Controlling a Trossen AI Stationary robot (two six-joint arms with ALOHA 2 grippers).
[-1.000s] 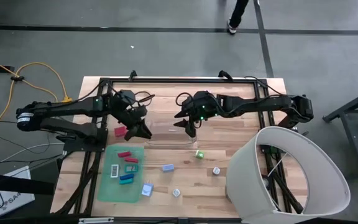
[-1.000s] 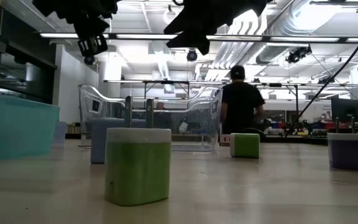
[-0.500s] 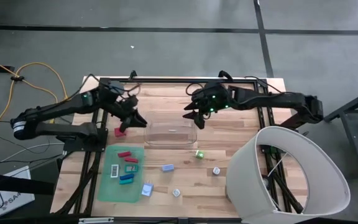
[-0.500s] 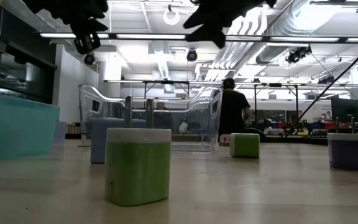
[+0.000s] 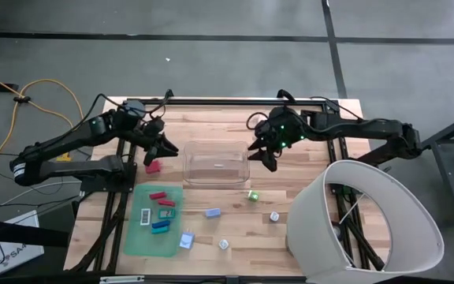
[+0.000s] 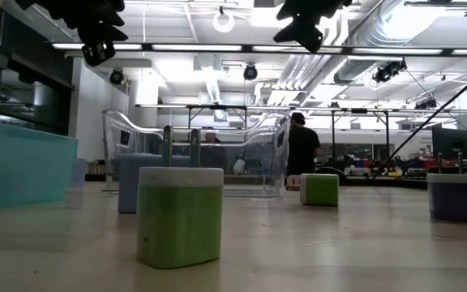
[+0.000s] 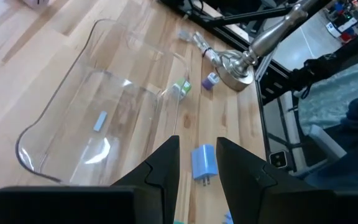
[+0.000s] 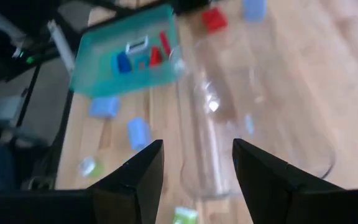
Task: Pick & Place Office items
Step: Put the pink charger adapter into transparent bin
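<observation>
The clear bin (image 5: 215, 166) stands on its base mid-table with nothing in it. Office items lie around it: a red piece (image 5: 153, 166) to its left, several in the green tray (image 5: 142, 237), and a green cube (image 5: 252, 195), a blue piece (image 5: 212, 212), a white piece (image 5: 274, 215) and a blue plug (image 5: 186, 240) on the bare wood. My left gripper (image 5: 166, 150) hovers above the bin's left end, open by a narrow gap (image 7: 197, 171). My right gripper (image 5: 266, 155) hovers off the bin's right end, partly open. Neither holds anything.
A large white drum-shaped shade (image 5: 365, 225) takes up the table's near right corner. A black frame (image 5: 227, 101) runs along the far edge and the sides. In the low view a green block (image 6: 179, 215) stands close in front, and a person (image 6: 302, 150) stands in the room behind.
Both grippers have risen and drawn away from the bin's ends. The left one went toward the table's far left, the right one toward the right edge. The gap of each looks unchanged. The bin stays where it was.
</observation>
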